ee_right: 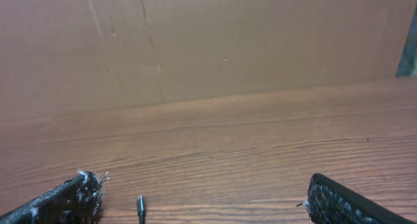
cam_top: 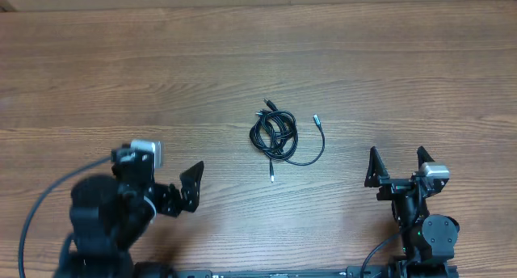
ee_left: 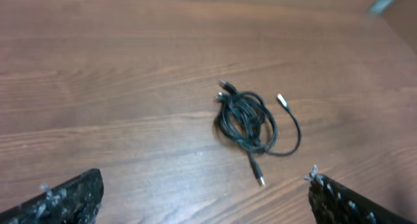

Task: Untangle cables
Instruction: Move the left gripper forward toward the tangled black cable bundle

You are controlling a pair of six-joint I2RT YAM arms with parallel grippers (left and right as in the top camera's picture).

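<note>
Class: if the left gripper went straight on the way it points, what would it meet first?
Probably the cables, bundled on the table ahead of the left gripper; depth is unclear.

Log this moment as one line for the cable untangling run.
stage: not started | cables: tangled heap on table, untouched | left gripper: open, empty | right gripper: open, empty

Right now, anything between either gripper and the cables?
Nothing visible. Only bare table lies between the cables and the left gripper or the right gripper; both are open and apart from the cables.
</note>
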